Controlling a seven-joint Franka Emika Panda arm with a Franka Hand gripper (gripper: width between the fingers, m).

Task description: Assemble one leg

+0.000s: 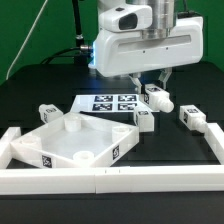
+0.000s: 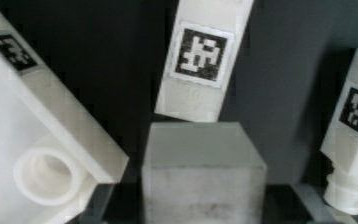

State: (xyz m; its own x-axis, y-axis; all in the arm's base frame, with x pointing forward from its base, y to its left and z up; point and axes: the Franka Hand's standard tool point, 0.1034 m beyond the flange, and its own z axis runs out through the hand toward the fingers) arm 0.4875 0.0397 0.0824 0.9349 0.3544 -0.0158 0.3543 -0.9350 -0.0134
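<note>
Claw (image 1: 157, 87) is closed on a leg, holding it above the table.

White, boxy end effector (image 1: 150, 84)

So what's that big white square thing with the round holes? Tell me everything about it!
That's the tabletop, a flat white square that looks like plastic. It lies flat on the black table, turned cornerwise. Raised round sockets sit near its corners, and the ones that show are empty. Black-and-white tags mark its side edges. One corner seems to reach the white wall. Nothing rests on top of it.
</note>
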